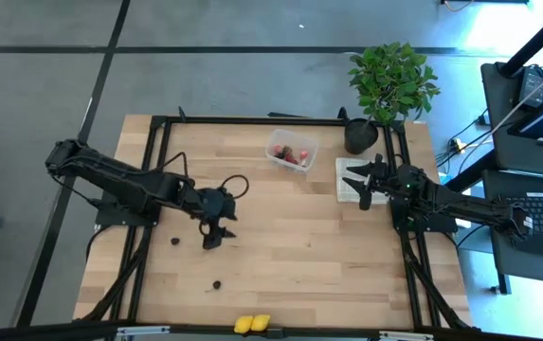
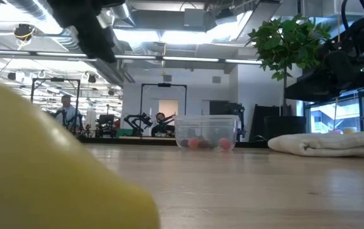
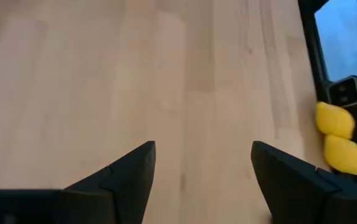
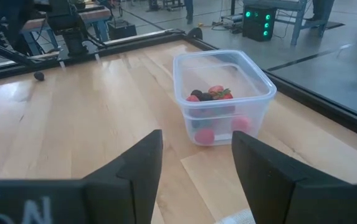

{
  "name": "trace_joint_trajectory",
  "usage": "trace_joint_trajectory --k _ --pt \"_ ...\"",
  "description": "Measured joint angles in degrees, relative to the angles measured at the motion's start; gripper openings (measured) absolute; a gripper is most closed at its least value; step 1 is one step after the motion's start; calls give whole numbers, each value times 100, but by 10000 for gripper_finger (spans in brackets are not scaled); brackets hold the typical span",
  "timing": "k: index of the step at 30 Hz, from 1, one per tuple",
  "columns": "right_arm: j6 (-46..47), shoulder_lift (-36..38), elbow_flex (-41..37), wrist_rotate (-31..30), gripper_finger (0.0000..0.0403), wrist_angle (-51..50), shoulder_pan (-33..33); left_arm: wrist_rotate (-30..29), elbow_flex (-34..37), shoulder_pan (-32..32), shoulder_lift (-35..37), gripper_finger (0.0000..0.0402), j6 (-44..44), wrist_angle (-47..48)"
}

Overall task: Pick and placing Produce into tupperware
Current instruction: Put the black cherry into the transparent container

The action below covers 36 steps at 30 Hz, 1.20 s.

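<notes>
Two yellow lemon-shaped pieces [image 1: 252,324] lay touching at the near table edge, their row parallel to it, with two dark round pieces [image 1: 174,241] scattered on the bare wood. The clear, round-cornered tupperware [image 1: 291,152], set slightly askew, held red and dark berries [image 4: 210,94]. The left gripper [image 1: 216,234] hung spread and empty mid-table; the right gripper [image 1: 360,182] stood spread above the folded cloth [image 1: 345,192].

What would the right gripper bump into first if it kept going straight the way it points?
Probably the tupperware. The right gripper is open and aimed toward it across bare table, though depth is hard to judge.
</notes>
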<state>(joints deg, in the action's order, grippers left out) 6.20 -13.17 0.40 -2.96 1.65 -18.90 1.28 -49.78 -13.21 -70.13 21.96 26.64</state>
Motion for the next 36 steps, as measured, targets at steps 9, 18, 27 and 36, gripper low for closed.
trace_joint_trajectory --k 9,18,27,36 --pt "107 2 0 0 195 2 0 -655 -2 -1202 -313 235 649 127" --pt "129 0 0 0 195 2 -2 -630 -2 -1882 -1234 225 1253 -24" --pt "323 -6 1 0 195 2 -2 -529 -990 -2405 -2200 224 1650 1023" --pt "262 -20 0 -2 195 4 -2 -311 -1920 -2542 -3268 224 1866 1679"
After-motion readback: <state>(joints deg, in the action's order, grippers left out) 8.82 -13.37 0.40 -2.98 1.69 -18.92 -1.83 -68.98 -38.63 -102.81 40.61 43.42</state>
